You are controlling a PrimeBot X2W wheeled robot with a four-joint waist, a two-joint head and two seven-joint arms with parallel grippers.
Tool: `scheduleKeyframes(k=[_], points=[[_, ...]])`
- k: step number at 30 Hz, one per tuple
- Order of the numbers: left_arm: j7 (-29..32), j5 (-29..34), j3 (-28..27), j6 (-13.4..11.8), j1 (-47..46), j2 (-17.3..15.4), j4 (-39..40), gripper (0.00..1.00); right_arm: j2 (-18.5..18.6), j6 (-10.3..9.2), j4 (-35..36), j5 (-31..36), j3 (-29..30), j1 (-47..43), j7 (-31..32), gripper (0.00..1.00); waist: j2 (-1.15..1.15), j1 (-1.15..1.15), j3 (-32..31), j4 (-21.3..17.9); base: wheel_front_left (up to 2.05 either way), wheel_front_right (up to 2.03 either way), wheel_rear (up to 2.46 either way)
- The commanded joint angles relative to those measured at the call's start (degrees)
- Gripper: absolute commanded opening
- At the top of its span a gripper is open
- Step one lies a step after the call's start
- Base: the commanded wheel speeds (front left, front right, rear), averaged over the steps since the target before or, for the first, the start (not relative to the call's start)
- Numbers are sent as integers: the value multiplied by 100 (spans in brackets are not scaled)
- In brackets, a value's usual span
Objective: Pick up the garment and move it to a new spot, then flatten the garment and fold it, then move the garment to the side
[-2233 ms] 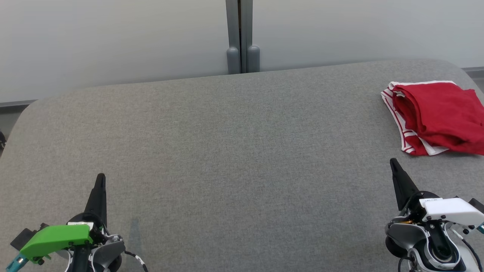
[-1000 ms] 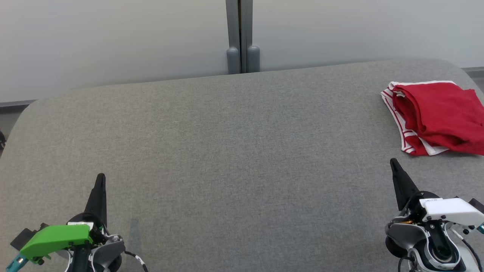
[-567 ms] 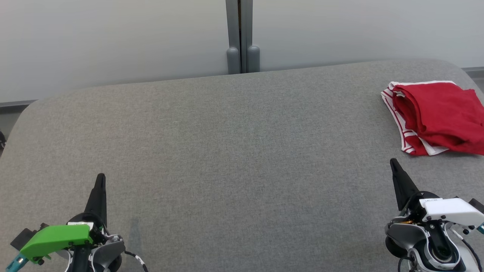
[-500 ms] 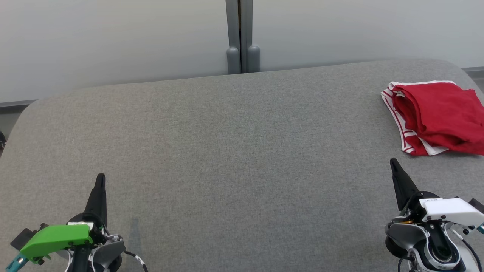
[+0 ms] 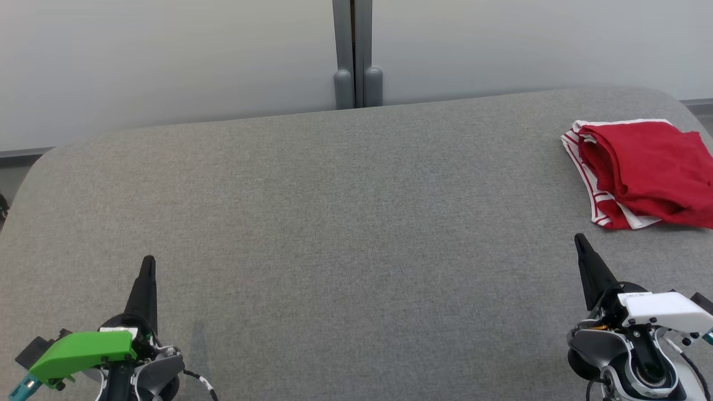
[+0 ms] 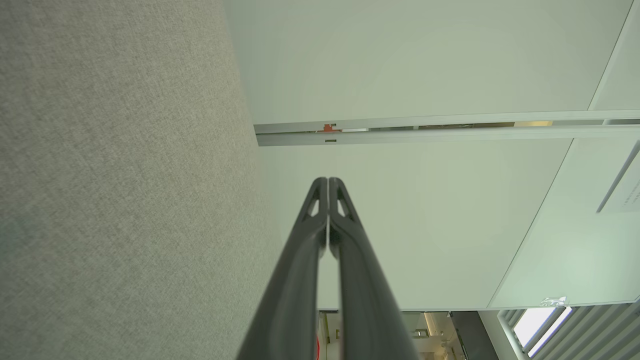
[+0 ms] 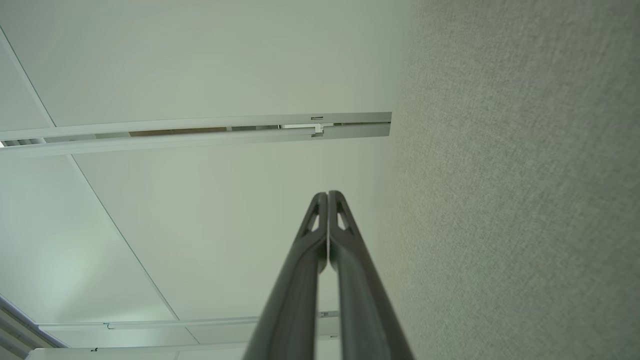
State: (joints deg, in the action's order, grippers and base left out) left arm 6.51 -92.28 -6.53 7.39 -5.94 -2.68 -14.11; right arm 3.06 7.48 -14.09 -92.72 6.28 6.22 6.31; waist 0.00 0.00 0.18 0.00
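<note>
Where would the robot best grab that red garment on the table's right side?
Probably the garment's striped band along its left edge, where layers stack up off the table. The right gripper, just nearer, could come from that near-left side, jaws opened first.

We see a wide table (image 5: 334, 195) covered in grey fabric, its far corners rounded. Near its far right corner a red garment (image 5: 649, 167) lies in a loose folded bundle, with red-and-white striped trim showing along its left and near edges.
</note>
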Motion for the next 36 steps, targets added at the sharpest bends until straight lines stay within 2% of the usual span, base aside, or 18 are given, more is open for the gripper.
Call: scheduleKeyframes(k=[1,36], points=[[24,-26,-13,32,-59,-38,13,0,8,2,22,19,14,-13,21,0,0,0,0,0,0,0,0],[23,-26,-12,33,-59,-38,14,0,-2,2,21,32,25,-10,27,0,0,0,0,0,0,0,0]])
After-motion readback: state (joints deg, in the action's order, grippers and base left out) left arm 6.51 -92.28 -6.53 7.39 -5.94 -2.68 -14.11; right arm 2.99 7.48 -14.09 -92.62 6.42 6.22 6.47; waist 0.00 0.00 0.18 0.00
